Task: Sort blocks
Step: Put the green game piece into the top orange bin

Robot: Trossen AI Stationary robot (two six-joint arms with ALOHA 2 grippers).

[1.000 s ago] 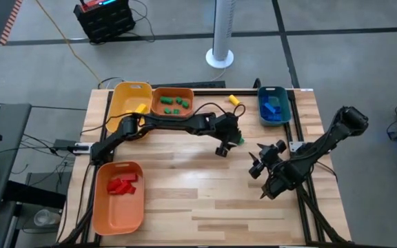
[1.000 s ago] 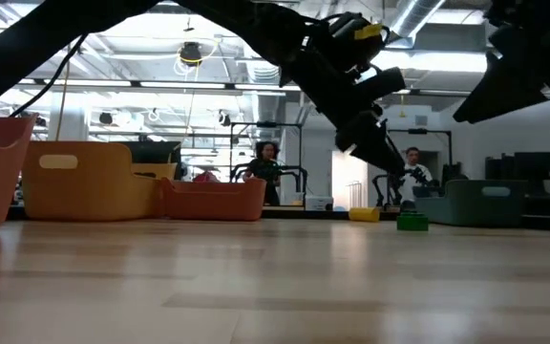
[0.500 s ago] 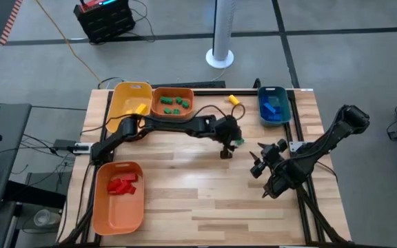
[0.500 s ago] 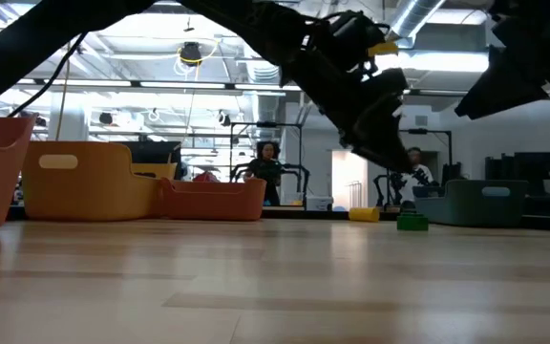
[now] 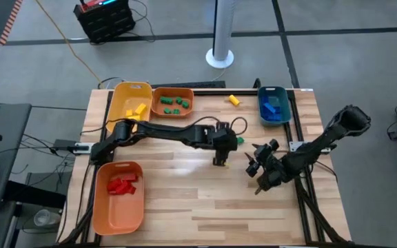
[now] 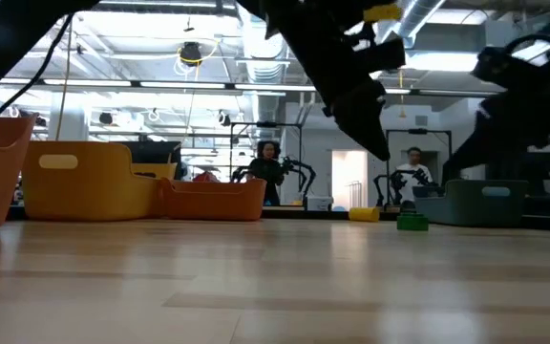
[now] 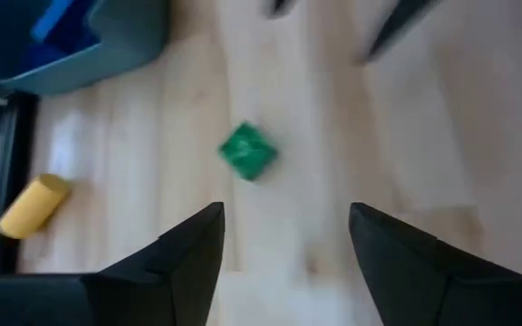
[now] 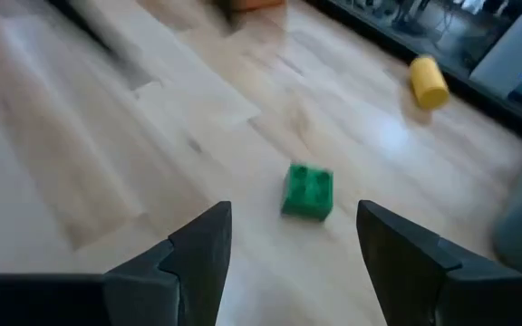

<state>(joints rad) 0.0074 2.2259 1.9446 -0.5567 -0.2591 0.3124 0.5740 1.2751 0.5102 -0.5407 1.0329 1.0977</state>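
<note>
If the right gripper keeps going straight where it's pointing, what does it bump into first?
Probably the green block: it lies on the table just ahead of the open right gripper. Depth is hard to judge.

Left gripper: two dark fingers apart, nothing between them. Green block: lying on wooden tabletop beyond finger gap, clear of both fingers. Yellow block: cylindrical, on its side, near table edge. Teal bin: at corner, blue blocks inside.
</note>
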